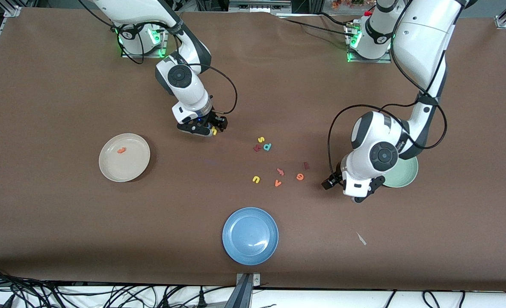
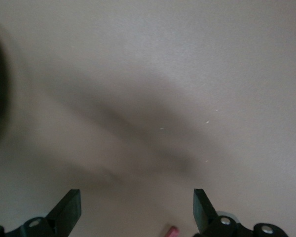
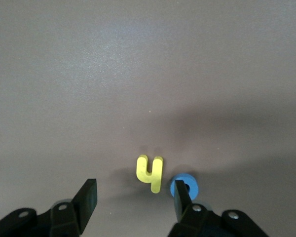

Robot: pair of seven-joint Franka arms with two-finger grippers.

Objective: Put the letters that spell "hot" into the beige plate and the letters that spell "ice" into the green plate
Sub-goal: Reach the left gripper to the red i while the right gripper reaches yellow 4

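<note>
My right gripper hangs open and low over the table, between the right arm's base and the letter cluster. In the right wrist view a yellow h lies just ahead of its fingertips, and a blue o is partly covered by one finger. The beige plate holds an orange t. An orange e and a dark red i lie mid-table. My left gripper is open and empty beside the green plate, which the left arm partly hides.
A blue plate sits nearer the front camera. Loose letters mid-table: yellow s, teal d, yellow u, orange v. A small reddish piece shows at the left wrist view's edge.
</note>
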